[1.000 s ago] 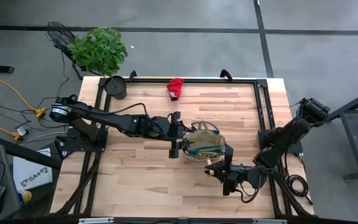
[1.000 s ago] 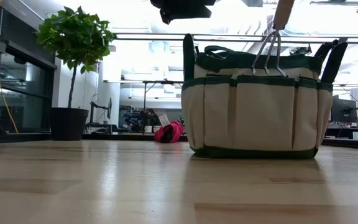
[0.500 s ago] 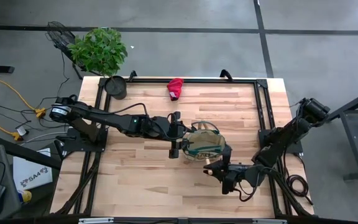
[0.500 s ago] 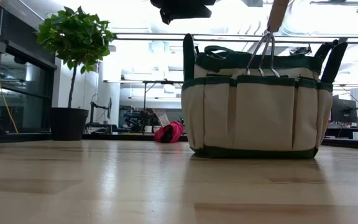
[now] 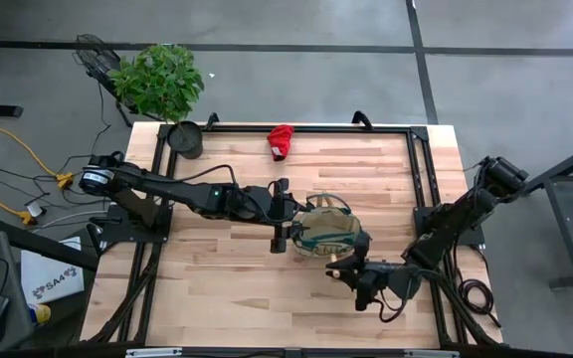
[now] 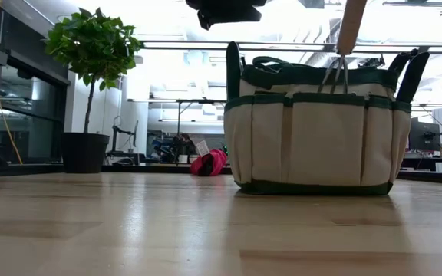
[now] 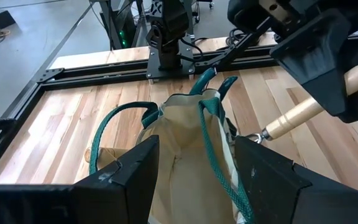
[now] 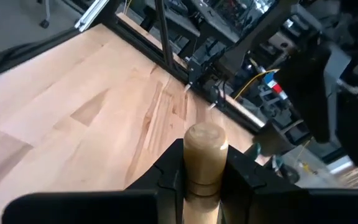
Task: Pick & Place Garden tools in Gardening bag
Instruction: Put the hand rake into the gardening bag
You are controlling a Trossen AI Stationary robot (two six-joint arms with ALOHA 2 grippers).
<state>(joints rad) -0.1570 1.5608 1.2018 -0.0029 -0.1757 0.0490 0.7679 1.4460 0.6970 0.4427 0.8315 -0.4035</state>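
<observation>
The tan gardening bag (image 5: 326,231) with green trim stands on its base at the table's middle; it also shows in the low view (image 6: 313,138) and the left wrist view (image 7: 185,143). My right gripper (image 5: 358,274) is at the bag's near side, shut on a wooden-handled mini rake (image 6: 345,46) whose metal tines (image 6: 334,75) point down in front of the bag's near wall. My left gripper (image 5: 279,221) is open above the bag's left end, with the bag's wall and green strap between its fingers. A red glove (image 5: 281,141) lies by the far edge. My right gripper pinches the rake's wooden handle (image 8: 204,163) between its two fingers, just below the rounded butt end (image 8: 205,138). The fingers lie across the handle. The rake hangs clear of the table, slightly tilted, tines down at the bag's green upper trim (image 6: 336,98).
A black pot (image 5: 185,139) with a green plant (image 5: 159,78) stands at the far left corner. Black frame rails (image 5: 418,189) run along the table's sides. Bare wood lies near and left of the bag.
My right gripper has shifted a little toward the bag and down. The rake has sunk slightly and turned about its handle, so the tines now show narrower against the bag's near wall.
</observation>
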